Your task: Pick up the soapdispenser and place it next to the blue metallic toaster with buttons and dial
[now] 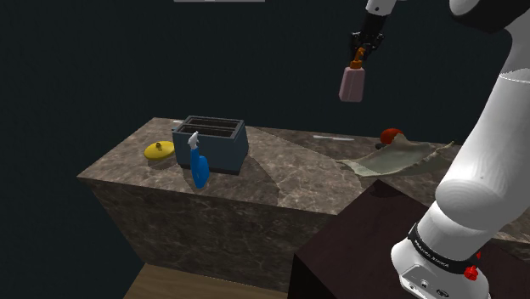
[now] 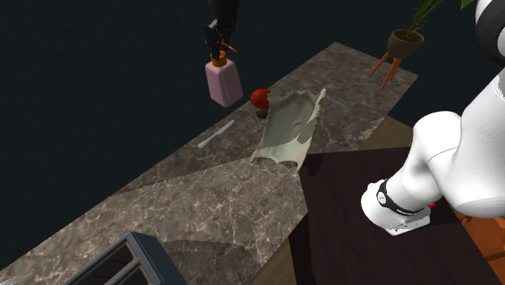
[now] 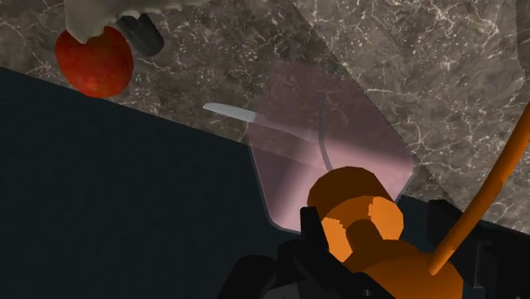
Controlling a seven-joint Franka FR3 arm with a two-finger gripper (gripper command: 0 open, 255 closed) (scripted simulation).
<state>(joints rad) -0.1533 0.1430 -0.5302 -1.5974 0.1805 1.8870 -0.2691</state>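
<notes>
A pink soap dispenser [image 1: 352, 83] with an orange pump top hangs high above the marble counter, and my black gripper [image 1: 359, 56] is shut on its pump neck. The second exterior view has the dispenser [image 2: 223, 82] under the gripper [image 2: 218, 50], above the counter's far part. In the wrist view the translucent pink bottle [image 3: 327, 144] and its orange cap [image 3: 357, 222] sit between my fingers [image 3: 310, 234]. The blue toaster [image 1: 211, 143] stands far off toward the shoulder view's left; its corner [image 2: 129, 261] shows at the second exterior view's lower edge.
A blue spray bottle [image 1: 199, 163] stands in front of the toaster and a yellow dish [image 1: 159, 150] beside it. A red apple [image 1: 391, 135], a crumpled cloth [image 2: 287, 125] and a knife [image 2: 215, 133] lie below the gripper. A potted plant [image 2: 405, 40] stands on the far end of the counter [image 1: 297, 170].
</notes>
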